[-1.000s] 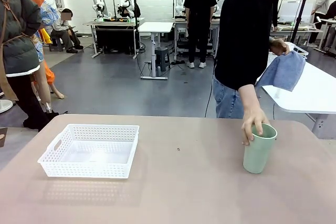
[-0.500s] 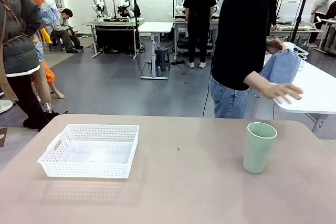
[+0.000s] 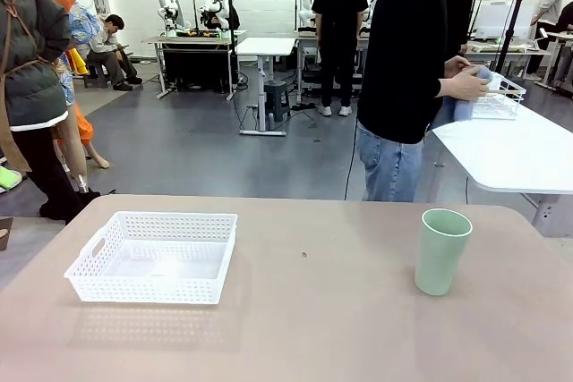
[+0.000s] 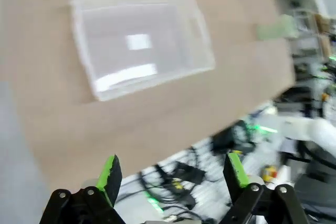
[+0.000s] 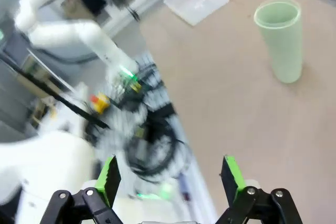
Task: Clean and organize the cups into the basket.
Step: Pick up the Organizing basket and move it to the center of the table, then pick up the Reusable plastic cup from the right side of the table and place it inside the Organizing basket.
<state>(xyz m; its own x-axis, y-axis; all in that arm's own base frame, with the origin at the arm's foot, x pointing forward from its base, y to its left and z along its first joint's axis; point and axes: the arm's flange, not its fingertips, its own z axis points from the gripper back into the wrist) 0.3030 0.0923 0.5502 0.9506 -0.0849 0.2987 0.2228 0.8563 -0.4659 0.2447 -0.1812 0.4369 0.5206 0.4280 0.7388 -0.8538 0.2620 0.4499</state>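
On the tan table [image 3: 309, 333], right of centre, a pale mint-green cup [image 3: 440, 252] stands upright with its mouth up. It is well apart from the white lattice basket [image 3: 152, 257], which sits empty toward the robot's left.

Right wrist view: the cup [image 5: 281, 40] stands ahead and to one side of the right gripper [image 5: 169, 174]. The gripper's green-padded fingers are spread wide with nothing between them.

Left wrist view: the left gripper [image 4: 172, 169] is likewise spread and empty. It is raised near the table's edge, with the basket [image 4: 139, 40] ahead of it.

Far side: the person [image 3: 407, 60] is turned toward a white side table [image 3: 510, 154]. Both hands are at a blue cloth [image 3: 445, 114] beside a white wire rack [image 3: 501, 96].

Step in hand, as judged: the cup appears ready for collection and neither arm has engaged it, so the pick has not yet begun.

The next move probably falls to the right arm, which is nearer. It would have to:
- descend beside the cup;
- bracket the tapered wall around mid-height;
- close squarely enough that the smooth plastic does not slip or tip;
- carry the cup across the table to the basket.

Because the cup is taller than the basket's shallow walls, laying it on its side may be needed.
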